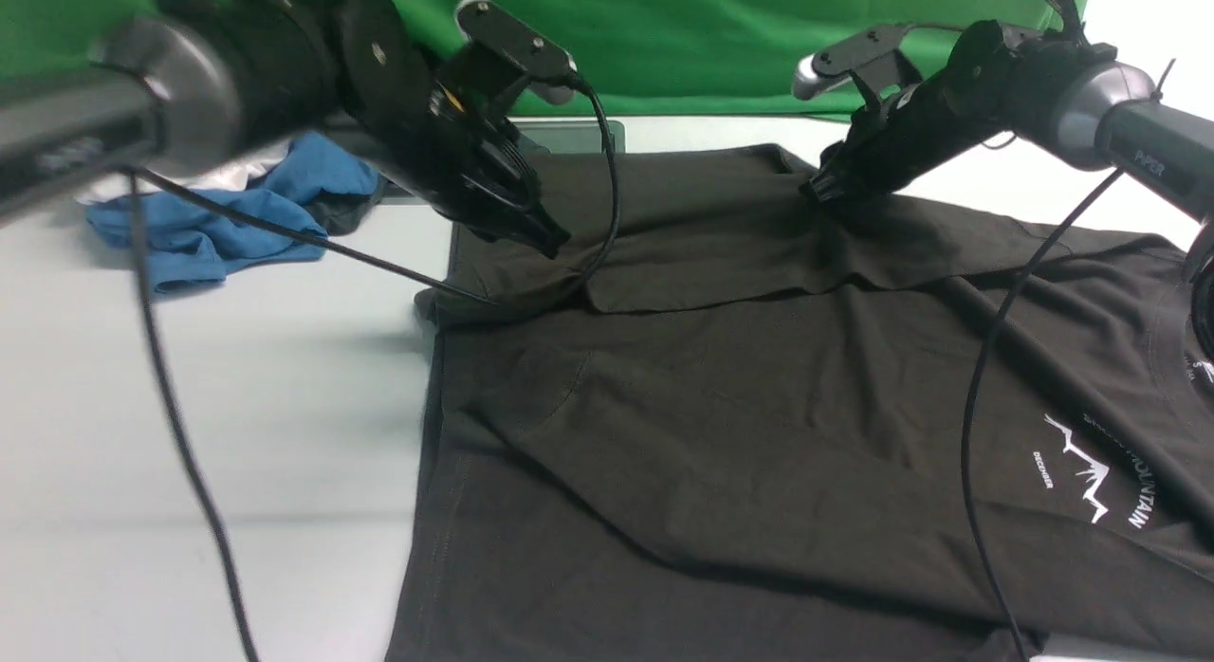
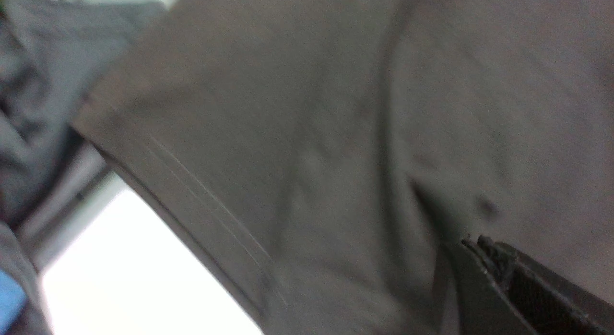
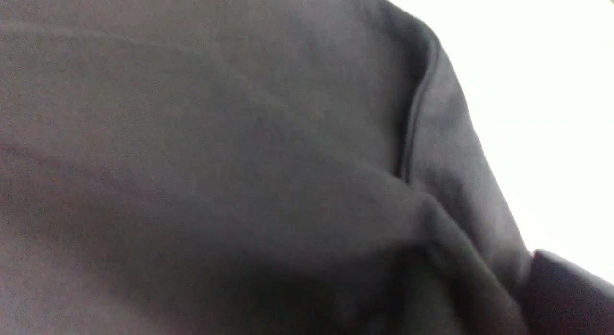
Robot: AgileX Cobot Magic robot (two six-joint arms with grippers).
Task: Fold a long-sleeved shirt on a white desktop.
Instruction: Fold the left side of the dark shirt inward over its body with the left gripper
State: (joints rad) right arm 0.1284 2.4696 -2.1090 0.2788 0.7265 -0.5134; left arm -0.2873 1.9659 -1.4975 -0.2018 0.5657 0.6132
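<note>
Auditor: Position of the long-sleeved shirt point(image 1: 759, 406)?

Inspector: Spread on the white surface point(image 1: 237, 406), covering its middle and right side from the near edge back toward the far edge. The far portion lies doubled over toward the near side, making 2 layers there. The white logo point(image 1: 1091, 472) faces up close to the right edge.

Auditor: Left tool point(image 1: 550, 237)?

Inspector: Jaws closed, tip raised over the left end of the doubled layer. Whether cloth is pinched between them, cannot tell. The left wrist view shows mostly fabric close up.

Auditor: Right tool point(image 1: 823, 190)?

Inspector: Tip down in the fabric near the middle of the fold's far edge. The jaws do not show in either view, so open or closed, cannot tell.

Auditor: Other items?

Inspector: 1 blue garment point(image 1: 228, 226), crumpled, toward the far-left corner, apart from the shirt. Green backdrop point(image 1: 711, 45) hangs behind the far edge.
</note>
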